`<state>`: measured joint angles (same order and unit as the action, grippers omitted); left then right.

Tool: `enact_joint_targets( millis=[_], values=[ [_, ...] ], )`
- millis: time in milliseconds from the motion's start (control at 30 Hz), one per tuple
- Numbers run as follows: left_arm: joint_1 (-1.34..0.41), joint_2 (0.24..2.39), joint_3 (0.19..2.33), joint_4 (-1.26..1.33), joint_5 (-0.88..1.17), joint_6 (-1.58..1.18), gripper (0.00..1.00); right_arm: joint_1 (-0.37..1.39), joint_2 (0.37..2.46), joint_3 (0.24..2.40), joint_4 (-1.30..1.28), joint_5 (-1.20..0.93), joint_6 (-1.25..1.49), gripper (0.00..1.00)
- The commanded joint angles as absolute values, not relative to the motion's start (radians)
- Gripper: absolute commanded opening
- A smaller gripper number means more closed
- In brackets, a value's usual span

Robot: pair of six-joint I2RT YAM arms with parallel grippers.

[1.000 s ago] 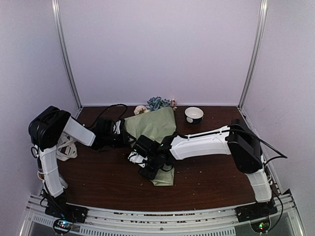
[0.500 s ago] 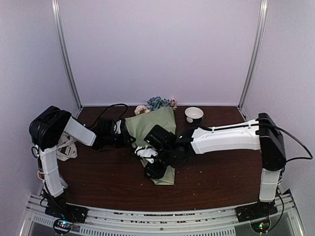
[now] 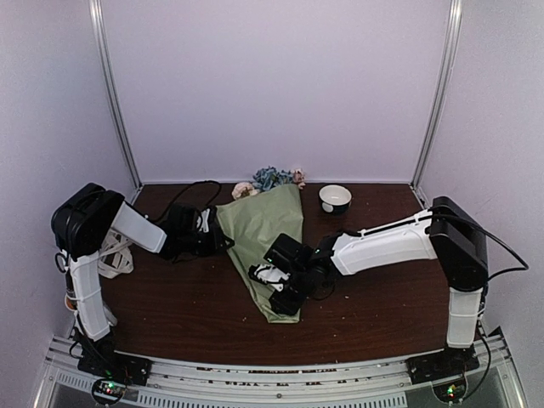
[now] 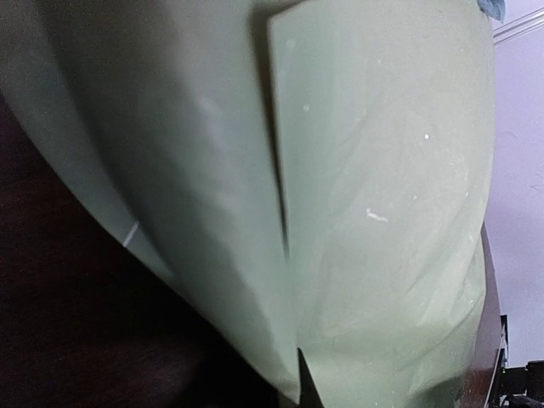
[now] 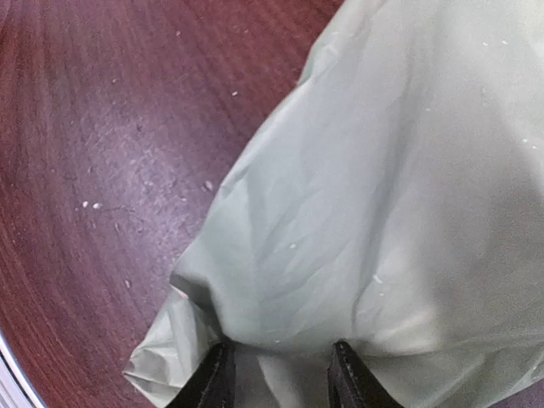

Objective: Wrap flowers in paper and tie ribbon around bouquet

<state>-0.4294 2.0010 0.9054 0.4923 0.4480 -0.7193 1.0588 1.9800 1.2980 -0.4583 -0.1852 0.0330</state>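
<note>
Top external view: the bouquet (image 3: 263,223) is lying on the dark wooden table (image 3: 170,297) as a long cone, its wide mouth pointing at the back wall and its narrow tip pointing at the arm bases. The flowers (image 3: 272,178) are showing at the wide end in frilly dusty-blue and pale pink clusters, right against the back edge. A small round white bowl (image 3: 335,199) with a dark band is sitting just right of the mouth, apart from the cone. The left gripper (image 3: 224,240) is reaching in sideways and meeting the cone's left edge near its wide half. The right gripper (image 3: 285,299) is hanging over the narrow lower part.

Left wrist view: the paper (image 4: 382,212) is filling nearly the whole picture, matte sage green and faintly wrinkled, with one straight-cut edge overlapping another layer. The claw is clenched; whether a fold is pinched inside it cannot be told.

Right wrist view: two black fingers (image 5: 212,378) are standing apart at the bottom, with creased, softly crumpled green paper lying between them and spreading beyond. They are not squeezing it, only straddling it. Reddish-brown wood grain, speckled with pale crumbs, is showing to the left.
</note>
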Motion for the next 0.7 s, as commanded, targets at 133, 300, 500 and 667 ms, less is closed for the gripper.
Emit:
enact_joint_targets(
  millis=[133,300,500,667],
  values=[
    [-0.414,2.017,0.909,0.476,0.421,-0.688,0.00,1.120,1.916,1.217,-0.586,-0.310,-0.075,0.37],
    [-0.414,2.017,0.912,0.465,0.423,-0.677,0.00,1.076,1.783,1.199,-0.580,-0.399,-0.127,0.40],
    [-0.414,2.016,0.914,0.454,0.423,-0.667,0.00,0.890,1.828,1.232,-0.408,-0.322,0.036,0.38],
    [-0.414,2.016,0.918,0.438,0.422,-0.659,0.00,0.861,1.959,1.316,-0.454,-0.152,0.052,0.37]
  ],
)
